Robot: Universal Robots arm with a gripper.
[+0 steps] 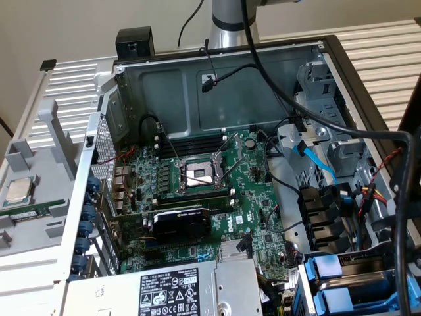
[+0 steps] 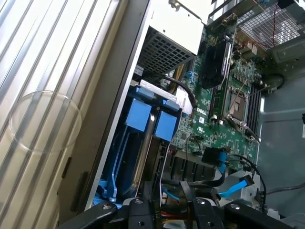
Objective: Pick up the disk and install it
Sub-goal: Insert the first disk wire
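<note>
Already the disk (image 1: pixel 327 266) is seated in the drive cage at the lower right of the exterior view, with only the blue tabs of its carrier showing at the cage's open end. In the wrist view the gripper (image 2: pixel 170 193) is seen near those tabs, its black fingers parted and nothing grasped between them. The power supply (image 1: pixel 164 289) is placed along the bottom edge. Above it the black graphics card (image 1: pixel 181 222) is mounted on the green motherboard (image 1: pixel 256 217).
</note>
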